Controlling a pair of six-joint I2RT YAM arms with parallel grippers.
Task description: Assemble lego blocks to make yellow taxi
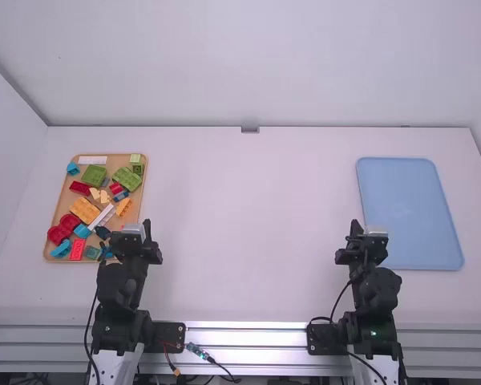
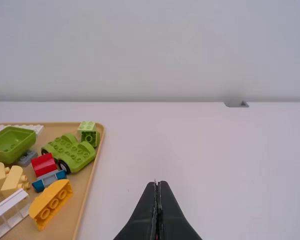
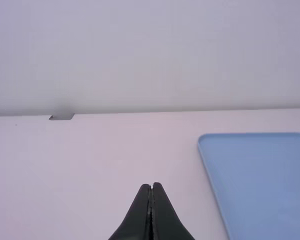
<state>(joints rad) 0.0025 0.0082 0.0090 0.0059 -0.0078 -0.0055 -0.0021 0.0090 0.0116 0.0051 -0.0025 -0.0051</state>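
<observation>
Tan tray (image 2: 80, 200) of blocks: left of the left gripper (image 2: 157, 183). Both it and the right gripper (image 3: 151, 186): fingertips together, empty. Green wheeled chassis (image 2: 72, 152): ahead-left of the left gripper; likely first pick, fingers opened, squared across its sides, avoiding wheels. Yellow-orange brick (image 2: 50, 202): nearer, on its side; requires righting.
</observation>
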